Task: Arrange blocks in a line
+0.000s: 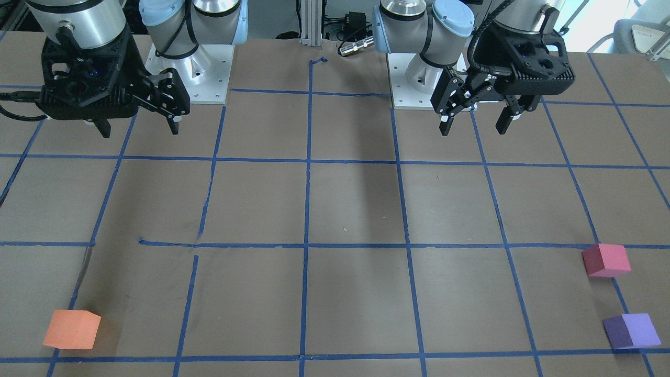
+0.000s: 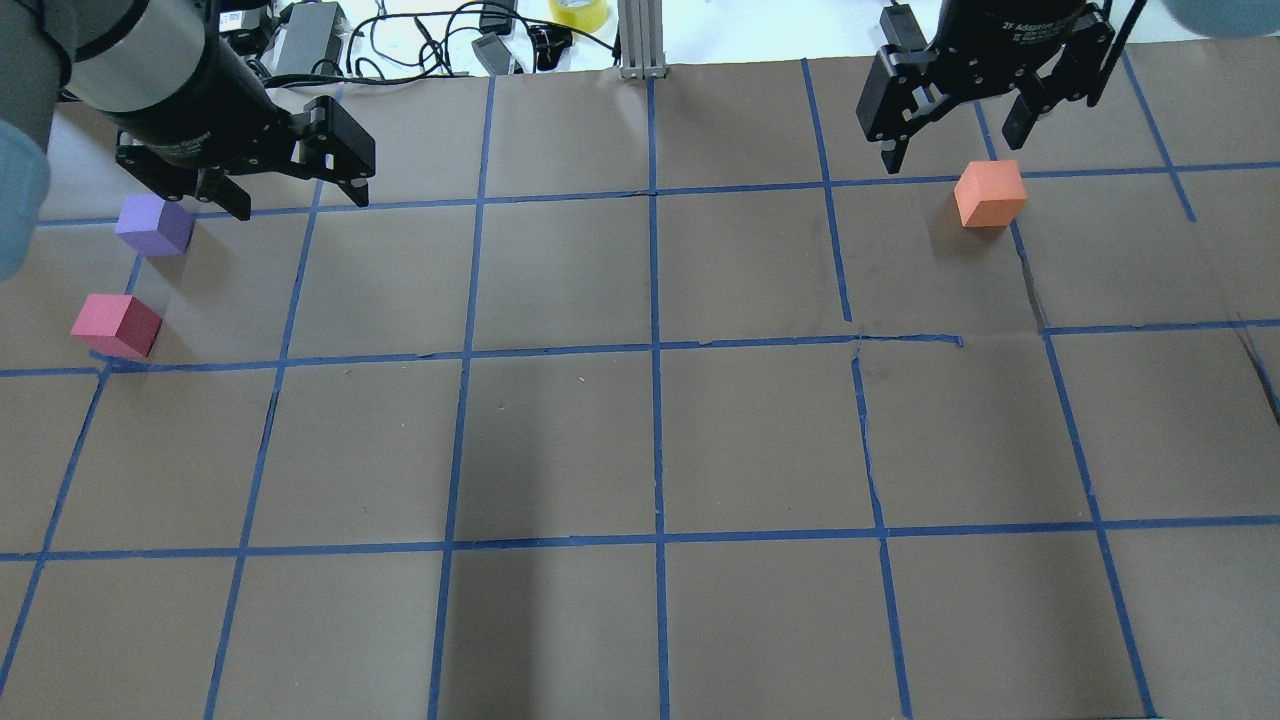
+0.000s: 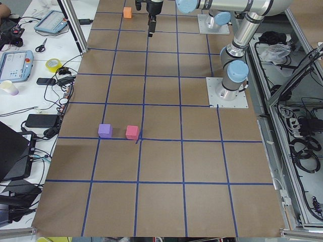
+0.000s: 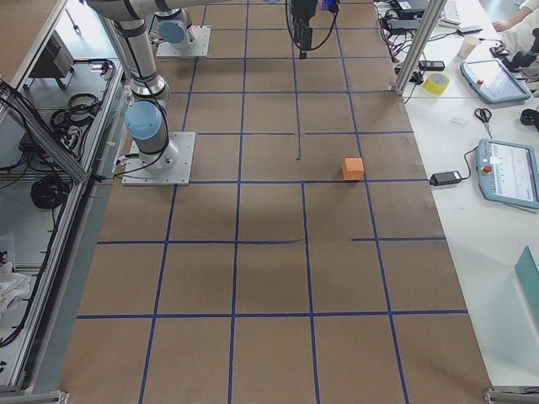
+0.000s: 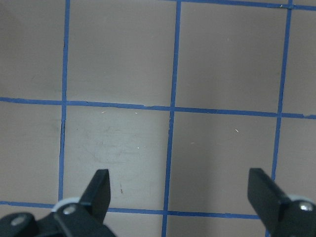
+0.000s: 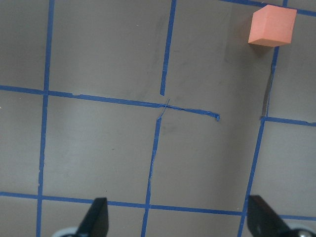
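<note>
Black left gripper (image 5: 178,173) cropped at frame bottom; jaws apart

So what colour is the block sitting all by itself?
Orange. That block shows clearly in the overhead view.

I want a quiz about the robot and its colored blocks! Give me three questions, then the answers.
1. True or false: the orange block touches the purple block.
2. Which one lies closest to the purple block? A) the orange block B) the pinkish-red block C) a roll of tape
3. Fill in: the left gripper and the right gripper both hang over the table with fingers ____ (open or shut).
Key: 1 false; 2 B; 3 open.
</note>
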`<state>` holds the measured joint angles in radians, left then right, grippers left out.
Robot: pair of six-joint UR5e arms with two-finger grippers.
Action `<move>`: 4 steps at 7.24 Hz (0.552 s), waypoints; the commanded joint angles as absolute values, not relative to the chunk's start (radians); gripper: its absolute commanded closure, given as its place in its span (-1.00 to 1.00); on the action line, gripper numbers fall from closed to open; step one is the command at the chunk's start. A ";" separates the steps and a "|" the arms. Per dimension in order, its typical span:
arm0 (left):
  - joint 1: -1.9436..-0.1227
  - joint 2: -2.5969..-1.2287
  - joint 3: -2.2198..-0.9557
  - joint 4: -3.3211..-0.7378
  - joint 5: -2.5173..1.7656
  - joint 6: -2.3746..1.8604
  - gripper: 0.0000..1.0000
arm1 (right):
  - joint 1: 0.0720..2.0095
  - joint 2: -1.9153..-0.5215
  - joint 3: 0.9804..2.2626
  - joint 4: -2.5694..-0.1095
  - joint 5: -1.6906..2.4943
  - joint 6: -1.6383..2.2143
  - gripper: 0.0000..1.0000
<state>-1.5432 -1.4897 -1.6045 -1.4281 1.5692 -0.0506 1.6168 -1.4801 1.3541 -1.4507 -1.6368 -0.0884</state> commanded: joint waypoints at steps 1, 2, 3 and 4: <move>-1.543 -1.489 -1.605 -1.428 1.569 -0.051 -1.00 | 1.617 -1.480 1.355 -1.451 -1.637 -0.087 -1.00; -1.543 -1.489 -1.605 -1.428 1.569 -0.051 -1.00 | 1.615 -1.480 1.355 -1.442 -1.643 -0.095 -1.00; -1.543 -1.489 -1.605 -1.428 1.569 -0.051 -1.00 | 1.609 -1.471 1.355 -1.451 -1.641 -0.092 -1.00; -1.543 -1.489 -1.605 -1.428 1.569 -0.051 -1.00 | 1.606 -1.480 1.353 -1.454 -1.637 -0.086 -1.00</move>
<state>-1.5432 -1.4895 -1.6045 -1.4281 1.5693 -0.0506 1.6104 -1.4764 1.3543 -1.4501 -1.6401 -0.0908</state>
